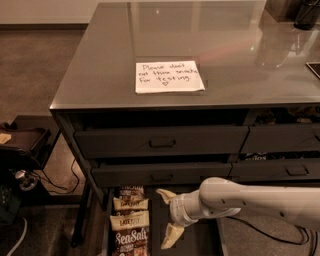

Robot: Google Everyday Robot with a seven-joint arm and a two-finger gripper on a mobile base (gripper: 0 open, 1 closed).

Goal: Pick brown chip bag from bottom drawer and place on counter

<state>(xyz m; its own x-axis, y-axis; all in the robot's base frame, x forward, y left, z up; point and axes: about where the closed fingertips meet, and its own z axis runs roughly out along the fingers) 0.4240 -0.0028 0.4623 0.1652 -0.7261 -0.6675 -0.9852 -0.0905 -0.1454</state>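
Note:
Several brown chip bags with cream top bands and white "Sea Salt" lettering lie in a row along the left side of the open bottom drawer. My gripper hangs over the drawer's middle, just right of the bags. Its two cream fingers are spread wide apart and hold nothing. The white arm reaches in from the right. The glossy grey counter lies above, with a white handwritten note on it.
Two wider grey drawers with slot handles sit between counter and bottom drawer, slightly pulled out. More drawers stand at the right. Dark equipment and cables lie on the floor at the left. A dark object stands at the counter's far right.

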